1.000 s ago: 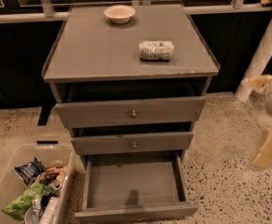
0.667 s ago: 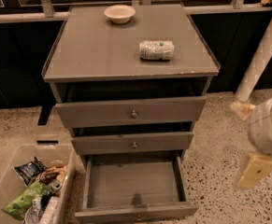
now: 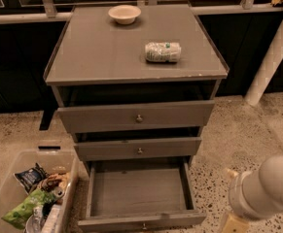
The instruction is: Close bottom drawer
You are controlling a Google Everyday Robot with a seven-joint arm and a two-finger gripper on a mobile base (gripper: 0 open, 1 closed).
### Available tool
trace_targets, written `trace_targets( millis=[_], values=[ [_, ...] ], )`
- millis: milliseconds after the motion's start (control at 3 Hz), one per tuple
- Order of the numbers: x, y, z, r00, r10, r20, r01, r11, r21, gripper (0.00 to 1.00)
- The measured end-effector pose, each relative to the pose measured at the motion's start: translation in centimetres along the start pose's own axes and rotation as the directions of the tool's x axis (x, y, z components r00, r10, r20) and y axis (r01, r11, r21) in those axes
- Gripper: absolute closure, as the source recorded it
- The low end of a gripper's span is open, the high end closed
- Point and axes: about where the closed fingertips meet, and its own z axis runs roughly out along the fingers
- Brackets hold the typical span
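Bottom drawer (image 3: 138, 191) stands pulled well out at the near foot of the grey cabinet (image 3: 107, 52). The end effector (image 3: 232, 200) hangs near right, just off the drawer's corner; it's fully open. The risk is an off-centre shove there — it could skew the drawer and jam it. The drawer has a slim front, a small knob (image 3: 143, 225) and a plain grey interior.

Looks dim and warm, lit softly from above, with a pale sheen across the flat grey cabinet top (image 3: 107, 52) and deep shadow in the gaps above the drawer fronts. Catches most light on the rounded white robot arm (image 3: 272, 188) at lower right, with the tan two-finger gripper (image 3: 233, 223) below it at the bottom edge, right of the evenly lit, open grey wooden bottom drawer (image 3: 138, 191).
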Motion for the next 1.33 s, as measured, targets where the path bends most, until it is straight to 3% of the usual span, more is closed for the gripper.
trace_targets(
  millis=[333, 667, 1000, 1333],
  values=[
    [2.7, 4.2, 6.6, 0.998, 0.064, 0.017, -0.062, 0.9946, -0.083, 0.0],
    [4.1, 7.5, 13.1, 0.993, 0.1, 0.058, -0.087, 0.9764, -0.198, 0.0],
    [4.1, 7.5, 13.1, 0.993, 0.1, 0.058, -0.087, 0.9764, -0.198, 0.0],
    [4.2, 8.2, 14.5, 0.996, 0.062, 0.068, -0.048, 0.9806, -0.19, 0.0]
  ],
)
